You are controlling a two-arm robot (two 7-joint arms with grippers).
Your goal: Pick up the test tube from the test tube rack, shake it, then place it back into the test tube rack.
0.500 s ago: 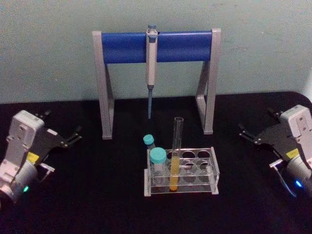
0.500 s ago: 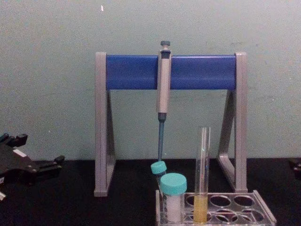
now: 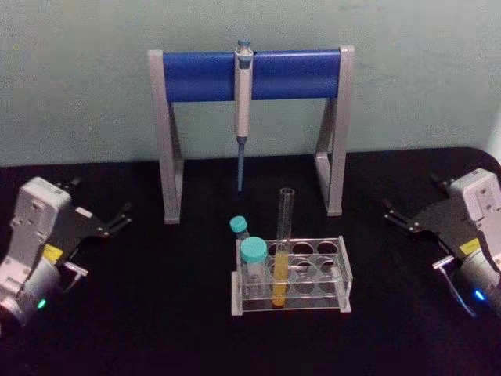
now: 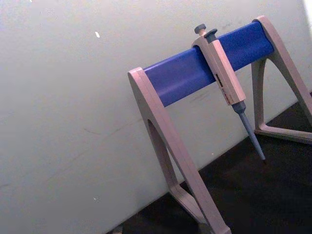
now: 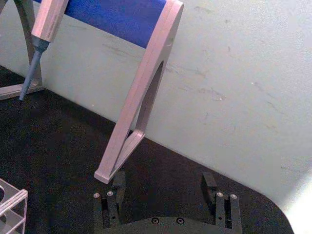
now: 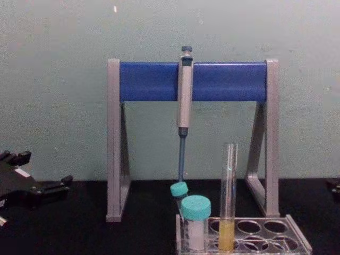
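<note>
Black cloth is seen covering the table (image 3: 156,321), on which the test tube rack (image 3: 317,299) of clear plastic is set near the middle, in front of the grey-and-blue pipette stand (image 3: 203,76). The test tube (image 3: 283,243) is held upright in the rack, in the second column of holes counted from the robot's left; whether the front or the back row is used cannot be told for certain. Yellow liquid is seen in its lower part, and its open mouth is raised well above the top plate. Just beside it, on the robot's left, a short wide tube with a teal screw cap (image 3: 253,262) is seated in the rack, and a small thin teal-capped tube (image 3: 239,227) is seen leaning behind that one. The remaining holes to the robot's right are unoccupied. A pipette (image 3: 243,94) is hung from the blue crossbar of the stand, with its tip pointed down at the cloth behind the rack. The left gripper (image 6: 48,169) is held low over the cloth at the robot's left, well apart from the rack, with its fingers spread and nothing between them. The right gripper (image 5: 163,185) is placed likewise at the robot's right, well apart from the rack, with its two fingers parted and nothing gripped. The tube is touched by neither gripper.
</note>
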